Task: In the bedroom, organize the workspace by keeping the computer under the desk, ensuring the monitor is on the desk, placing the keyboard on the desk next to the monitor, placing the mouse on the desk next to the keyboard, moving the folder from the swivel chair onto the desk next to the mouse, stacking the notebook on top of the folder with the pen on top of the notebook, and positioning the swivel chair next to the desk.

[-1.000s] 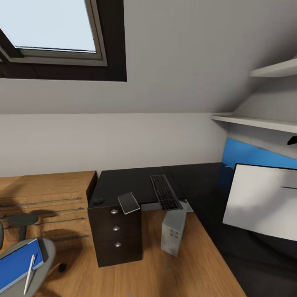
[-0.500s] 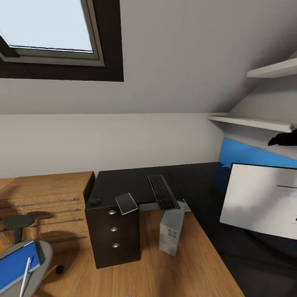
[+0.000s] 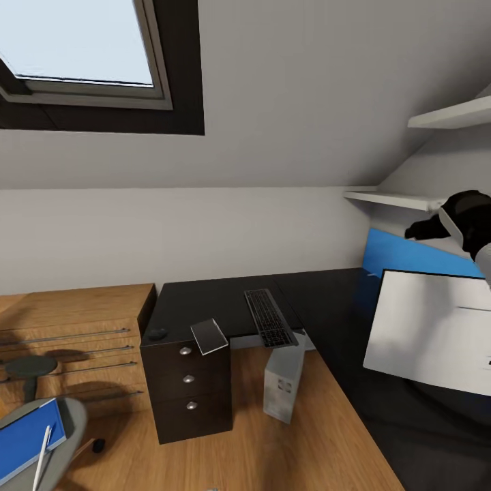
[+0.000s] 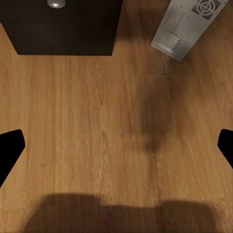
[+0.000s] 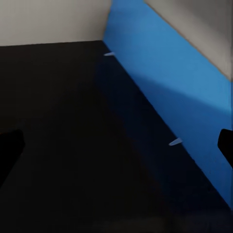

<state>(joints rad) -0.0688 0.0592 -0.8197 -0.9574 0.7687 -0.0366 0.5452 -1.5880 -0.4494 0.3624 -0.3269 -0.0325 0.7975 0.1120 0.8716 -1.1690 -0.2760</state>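
Computer (image 3: 284,383) stands on the floor beside the desk (image 3: 204,300), no readable label.

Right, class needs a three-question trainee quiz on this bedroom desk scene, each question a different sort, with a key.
1. True or false: the keyboard lies flat on the floor.
2. The pen rests on: A the folder, B the notebook, C the monitor.
3. Fill in: the computer stands on the wooden ____.

Key: 1 false, it lies on the desk, one end past the edge. 2 A. 3 floor.
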